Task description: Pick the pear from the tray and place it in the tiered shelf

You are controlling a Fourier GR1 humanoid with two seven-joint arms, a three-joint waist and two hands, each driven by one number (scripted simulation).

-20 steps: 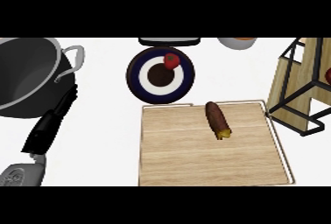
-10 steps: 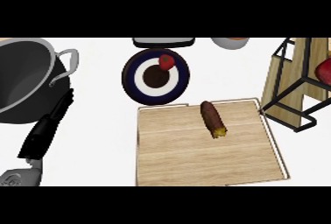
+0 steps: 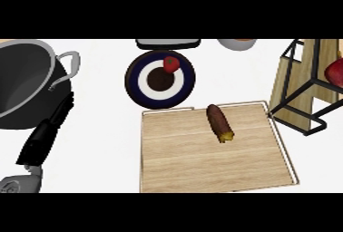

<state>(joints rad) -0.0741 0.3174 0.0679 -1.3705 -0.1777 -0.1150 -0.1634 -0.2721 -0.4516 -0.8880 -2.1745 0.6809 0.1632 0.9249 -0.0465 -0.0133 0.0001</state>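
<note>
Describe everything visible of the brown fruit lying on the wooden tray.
The fruit is long and slim, dark reddish-brown with smooth-looking skin and a small yellowish tip at its near end. It lies flat on the wooden tray, in the far half, slightly right of centre, with its length running from far to near and angled a little rightward. Only the tray touches it.

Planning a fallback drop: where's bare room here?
Free: tray's lower half below the pear; counter between plate and shelf. Crowded: left, where pot and left hand sit close; plate nearly meets the tray's top edge.
</note>
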